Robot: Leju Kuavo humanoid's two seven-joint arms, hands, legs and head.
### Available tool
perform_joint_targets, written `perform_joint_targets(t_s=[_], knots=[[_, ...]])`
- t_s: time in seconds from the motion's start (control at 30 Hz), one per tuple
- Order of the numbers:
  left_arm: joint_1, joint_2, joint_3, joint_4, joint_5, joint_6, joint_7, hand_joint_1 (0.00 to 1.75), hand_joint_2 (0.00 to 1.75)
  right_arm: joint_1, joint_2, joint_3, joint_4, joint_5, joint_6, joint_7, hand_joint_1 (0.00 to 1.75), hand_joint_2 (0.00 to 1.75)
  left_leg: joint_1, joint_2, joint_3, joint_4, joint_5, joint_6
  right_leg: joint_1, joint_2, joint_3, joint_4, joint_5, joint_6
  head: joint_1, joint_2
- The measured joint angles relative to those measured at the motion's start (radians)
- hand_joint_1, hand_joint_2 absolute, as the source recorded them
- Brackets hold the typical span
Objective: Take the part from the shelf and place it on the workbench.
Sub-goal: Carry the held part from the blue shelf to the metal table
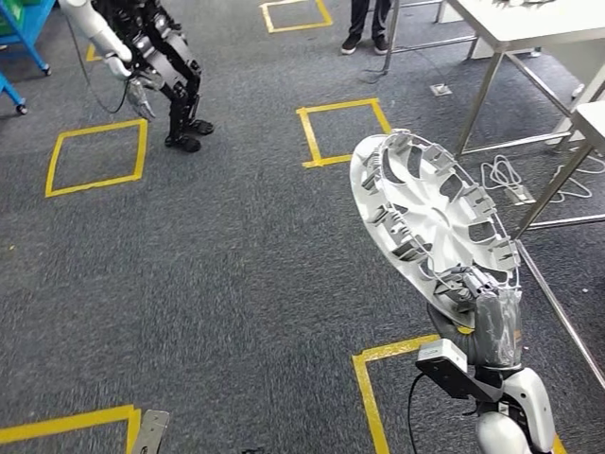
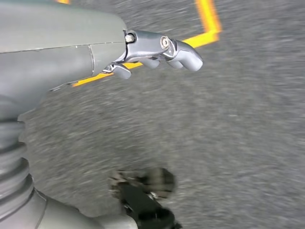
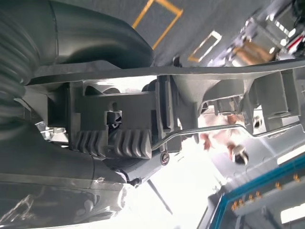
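Head view: my right hand (image 1: 479, 301) at lower right grips the part (image 1: 428, 219), a white wheel cover, by its lower rim, holding it up tilted in the right half of the frame, clear of the floor. In the right wrist view the fingers (image 3: 129, 143) clamp the rim's ribbed edge. I judge the one-edge grip the main risk: a jolt while walking could let the cover pivot or slip. Left hand (image 2: 158, 50) hangs over the carpet, fingers loosely curled, holding nothing. Workbench (image 1: 527, 24) sits at upper right; its slanted legs (image 1: 479, 99) and a loose white cable (image 1: 503, 175) on the floor lie along my approach and could catch the cover or my feet. Another robot (image 1: 153, 66) stands upper left; a person's shoes (image 1: 365, 42) show at top centre.
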Motion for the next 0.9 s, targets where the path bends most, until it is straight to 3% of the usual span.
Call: perform_joint_targets(t_s=[0.07, 0.1, 0.13, 0.17, 0.2, 0.27, 0.3, 0.33, 0.4, 0.43, 0.47, 0.57, 0.6, 0.67, 0.73, 0.77, 0.83, 0.9], knots=[[0.0, 0.003, 0.001, 0.0, 0.0, 0.0, 0.0, 0.0, 1.75, -0.001, 0.001, 0.0, -0.002, 0.0, -0.001, -0.001, 1.75, 1.75, -0.008, -0.043, 0.009, -0.14, 0.171, 0.008, -0.001, 0.031, 0.035, -0.013, -0.04, 0.005, -0.008, 0.0], [0.0, 0.004, 0.001, 0.0, 0.0, 0.001, 0.001, 0.0, 1.75, 0.0, 0.001, -0.001, -0.005, 0.0, -0.001, -0.001, 1.75, 1.75, -0.01, -0.053, 0.019, -0.188, 0.216, 0.012, -0.001, 0.044, 0.054, -0.022, -0.045, 0.008, -0.01, 0.0], [-0.003, 0.004, 0.001, -0.001, 0.001, 0.002, 0.001, 0.0, 1.75, 0.002, 0.002, -0.001, -0.009, 0.0, -0.002, -0.001, 1.75, 1.75, -0.014, -0.05, 0.037, -0.215, 0.213, 0.016, 0.0, 0.053, 0.072, -0.032, -0.043, 0.011, -0.011, 0.0], [-0.006, 0.004, 0.001, -0.002, 0.001, 0.002, 0.001, 0.0, 1.75, 0.004, 0.002, -0.002, -0.012, -0.001, -0.003, -0.001, 1.75, 1.75, -0.014, -0.044, 0.059, -0.223, 0.207, 0.021, 0.001, 0.046, 0.086, -0.03, -0.035, 0.013, -0.008, 0.0], [-0.008, 0.003, 0.001, -0.002, 0.001, 0.003, 0.001, 0.0, 1.75, 0.005, 0.002, -0.002, -0.013, -0.001, -0.003, -0.001, 1.75, 1.75, -0.015, -0.034, 0.083, -0.23, 0.207, 0.027, 0.004, 0.018, 0.086, 0.002, -0.015, 0.018, -0.006, 0.0], [-0.006, 0.003, 0.002, -0.003, 0.001, 0.003, 0.001, 0.0, 1.75, 0.005, 0.002, -0.001, -0.013, -0.001, -0.004, -0.001, 1.75, 1.75, -0.018, -0.008, 0.128, -0.227, 0.205, 0.041, 0.009, -0.057, 0.029, 0.123, -0.009, 0.024, -0.002, 0.0], [-0.004, 0.003, 0.002, -0.003, 0.001, 0.003, 0.001, 0.0, 1.75, 0.005, 0.003, -0.001, -0.013, -0.001, -0.004, -0.002, 1.75, 1.75, -0.02, 0.006, 0.15, -0.222, 0.194, 0.045, 0.011, -0.086, -0.017, 0.188, -0.031, 0.026, -0.001, 0.0], [-0.002, 0.003, 0.002, -0.002, 0.001, 0.002, 0.001, 0.0, 1.75, 0.005, 0.003, -0.001, -0.013, -0.001, -0.004, -0.002, 1.75, 1.75, -0.022, 0.019, 0.172, -0.217, 0.173, 0.048, 0.012, -0.097, -0.063, 0.231, -0.074, 0.027, 0.0, 0.0], [-0.001, 0.002, 0.002, -0.002, 0.001, 0.003, 0.001, 0.0, 1.75, 0.007, 0.003, -0.002, -0.013, -0.001, -0.004, -0.002, 1.75, 1.75, -0.024, 0.044, 0.225, -0.215, 0.132, 0.05, 0.013, -0.102, -0.128, 0.233, -0.179, 0.029, 0.001, 0.0], [-0.001, 0.001, 0.002, -0.003, 0.001, 0.004, 0.0, 0.0, 1.75, 0.009, 0.003, -0.002, -0.013, -0.001, -0.004, -0.002, 1.75, 1.75, -0.024, 0.055, 0.255, -0.215, 0.111, 0.05, 0.014, -0.105, -0.146, 0.2, -0.198, 0.028, 0.001, 0.0], [-0.001, 0.0, 0.002, -0.003, 0.0, 0.006, 0.0, 0.0, 1.75, 0.013, 0.003, -0.003, -0.013, -0.001, -0.004, -0.004, 1.75, 1.75, -0.025, 0.065, 0.286, -0.215, 0.087, 0.05, 0.017, -0.113, -0.158, 0.149, -0.169, 0.023, 0.002, 0.0], [0.001, -0.002, 0.004, 0.0, 0.0, 0.014, 0.0, 0.0, 1.75, 0.023, 0.006, -0.005, -0.018, -0.003, -0.009, -0.011, 1.75, 1.75, -0.029, 0.09, 0.344, -0.216, 0.027, 0.045, 0.033, -0.166, -0.179, 0.0, 0.128, -0.001, -0.001, 0.0], [0.001, -0.003, 0.005, 0.0, -0.001, 0.016, 0.001, 0.0, 1.75, 0.025, 0.007, -0.006, -0.024, -0.005, -0.011, -0.014, 1.75, 1.75, -0.029, 0.096, 0.348, -0.217, 0.019, 0.041, 0.037, -0.17, -0.182, -0.021, 0.189, -0.005, -0.003, 0.0], [-0.003, -0.002, 0.006, 0.0, -0.001, 0.018, 0.002, 0.0, 1.75, 0.029, 0.009, -0.014, -0.038, -0.01, -0.013, -0.018, 1.75, 1.75, -0.03, 0.103, 0.346, -0.212, 0.022, 0.03, 0.035, -0.147, -0.173, -0.038, 0.194, -0.008, -0.003, 0.0], [-0.005, -0.002, 0.006, 0.0, 0.0, 0.021, 0.001, 0.0, 1.75, 0.034, 0.013, -0.022, -0.047, -0.02, -0.017, -0.023, 1.75, 1.75, -0.028, 0.081, 0.311, -0.152, 0.037, 0.018, 0.024, -0.128, -0.154, -0.057, 0.185, -0.012, -0.003, 0.0], [-0.006, -0.002, 0.007, 0.0, 0.0, 0.022, 0.0, 0.0, 1.75, 0.036, 0.017, -0.025, -0.051, -0.026, -0.019, -0.027, 1.75, 1.75, -0.024, 0.065, 0.271, -0.095, 0.034, 0.011, 0.018, -0.117, -0.144, -0.064, 0.182, -0.013, -0.004, 0.0], [-0.003, -0.002, 0.008, 0.0, 0.001, 0.023, -0.002, 0.0, 1.75, 0.038, 0.026, -0.027, -0.059, -0.035, -0.023, -0.038, 1.75, 1.75, -0.012, 0.043, 0.163, 0.031, -0.005, -0.004, 0.01, -0.092, -0.134, -0.07, 0.171, -0.011, -0.005, 0.0], [0.001, 0.0, 0.012, 0.0, 0.002, 0.023, -0.004, 0.0, 1.75, 0.043, 0.034, -0.027, -0.066, -0.04, -0.025, -0.046, 1.75, 1.75, 0.002, 0.041, 0.076, 0.084, -0.034, -0.017, 0.002, -0.062, -0.125, -0.068, 0.158, -0.003, -0.005, 0.0]])
